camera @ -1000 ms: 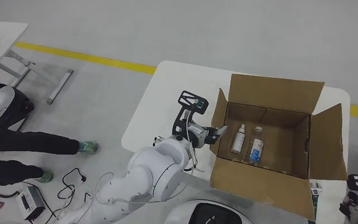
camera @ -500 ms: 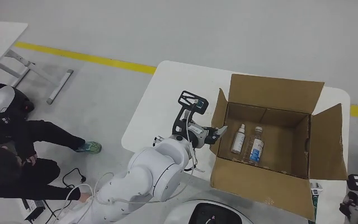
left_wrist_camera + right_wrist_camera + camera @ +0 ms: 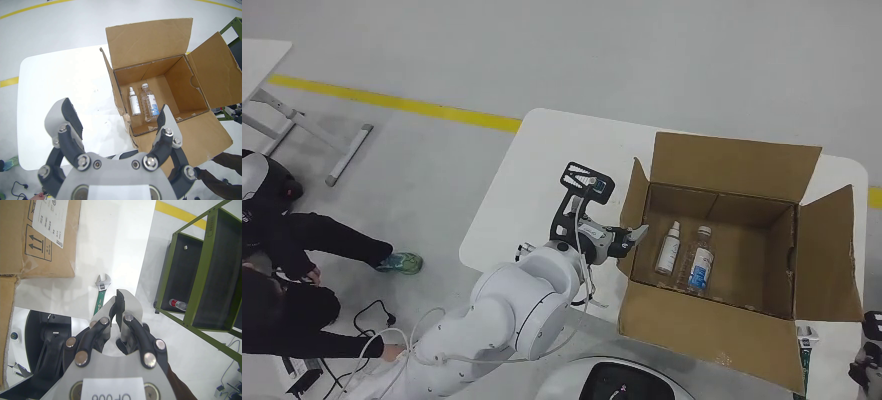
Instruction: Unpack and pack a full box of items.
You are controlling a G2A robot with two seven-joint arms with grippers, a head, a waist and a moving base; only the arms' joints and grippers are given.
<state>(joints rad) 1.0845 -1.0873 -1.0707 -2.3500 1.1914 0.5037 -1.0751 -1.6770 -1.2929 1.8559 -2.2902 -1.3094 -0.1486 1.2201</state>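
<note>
Cardboard box (image 3: 181, 91): flaps up, just ahead of your left gripper (image 3: 115, 107), so you can reach in.
Spray bottle (image 3: 134, 103): lying on the box floor, beyond the fingertips.
Clear bottle (image 3: 149, 104): lying just beside it.
Left gripper: fingers spread wide, empty, likely poised to pick.
Right gripper (image 3: 117, 297): fingers pressed together, holding nothing.
Wrench (image 3: 101, 291): on the table (image 3: 105, 247), just past the right gripper's tip.

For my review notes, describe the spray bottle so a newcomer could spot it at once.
On the white table stands an open cardboard box. Two bottles lie side by side on its floor. The spray bottle is the slimmer, white one closest to the box wall, with a nozzle top; its neighbour, the clear bottle, is wider and screw-capped.
</note>
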